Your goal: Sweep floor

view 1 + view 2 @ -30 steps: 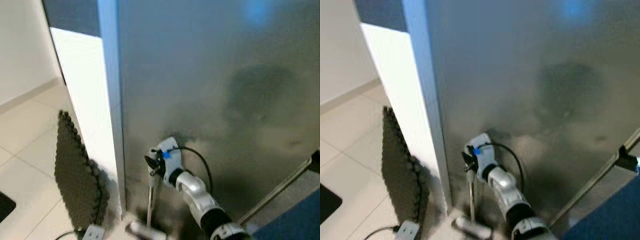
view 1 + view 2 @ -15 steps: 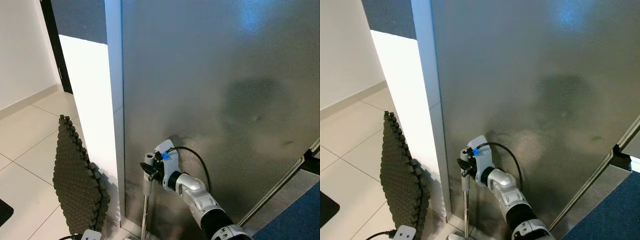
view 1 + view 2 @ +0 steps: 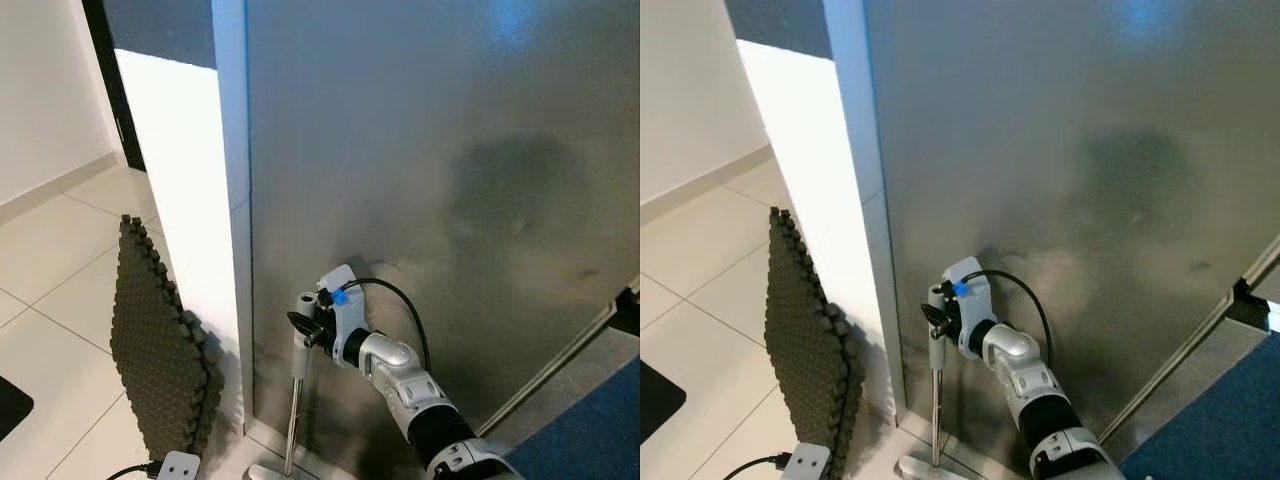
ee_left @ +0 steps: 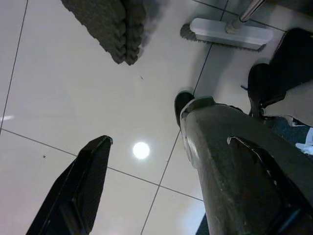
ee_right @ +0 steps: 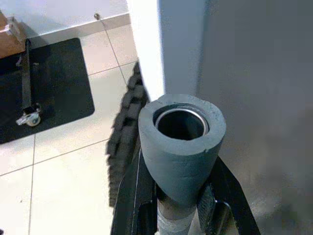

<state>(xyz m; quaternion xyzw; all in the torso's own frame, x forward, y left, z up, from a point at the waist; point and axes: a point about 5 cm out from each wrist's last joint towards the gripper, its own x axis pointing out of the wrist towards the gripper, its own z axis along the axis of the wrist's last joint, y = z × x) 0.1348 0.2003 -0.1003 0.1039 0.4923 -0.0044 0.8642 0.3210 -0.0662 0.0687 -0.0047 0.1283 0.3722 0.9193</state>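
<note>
Right gripper (image 3: 936, 318) clamped on the broom (image 3: 935, 395) by its grey foam grip, pole upright just beside the steel panel (image 3: 1090, 180), head on the floor (image 3: 60, 300). Left gripper (image 4: 146, 171) spread open above the tiles. Foam mat (image 3: 160, 360) leaning near the broom.

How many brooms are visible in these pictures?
1. The broom stands upright before the metal panel, its foam-covered handle top held by the right gripper; its head rests on the floor tiles near the foam mats.
</note>
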